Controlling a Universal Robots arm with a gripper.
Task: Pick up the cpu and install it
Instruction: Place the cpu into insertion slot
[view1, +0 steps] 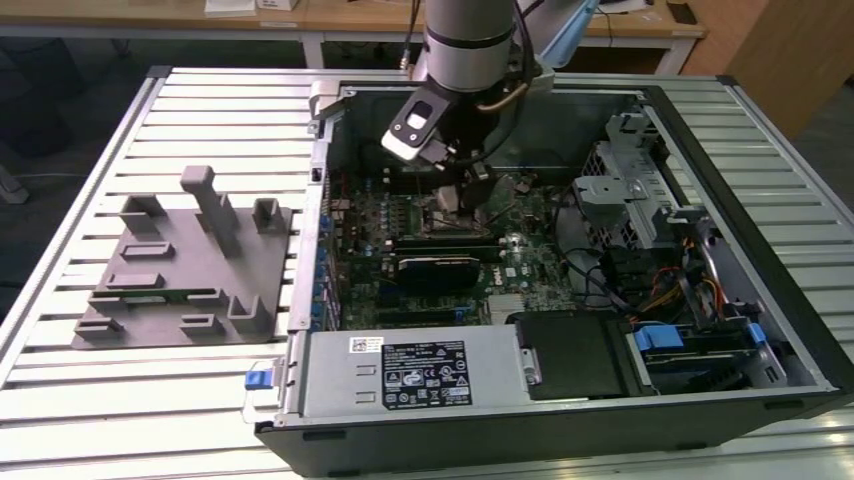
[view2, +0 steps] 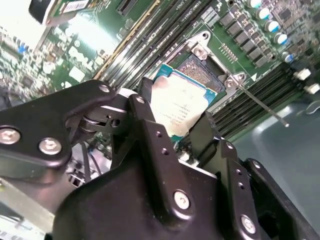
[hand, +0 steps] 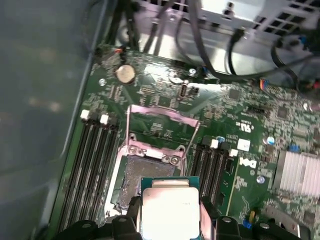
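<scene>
Between the jaws, clenched on two opposite edges, I hold the small flat square cpu with its shiny silver top plate and thin blue-green rim (view2: 180, 105). It hangs close over the dark, open motherboard socket (hand: 142, 175), though I cannot tell if they touch. The pick-up looks done. Seating is not, I judge, as the socket's metal retaining frame (hand: 160, 125) stands raised. The black computer case (view1: 534, 445) around them rests on the ribbed metal surface (view1: 200, 110).

- Black gripper (hand: 170, 220) clamps the square silver-topped cpu (hand: 170, 206) by opposite edges
- The cpu hides part of the open dark metal-framed socket (hand: 142, 177)
- Round silver coin battery (hand: 125, 73) sits apart from the socket
</scene>
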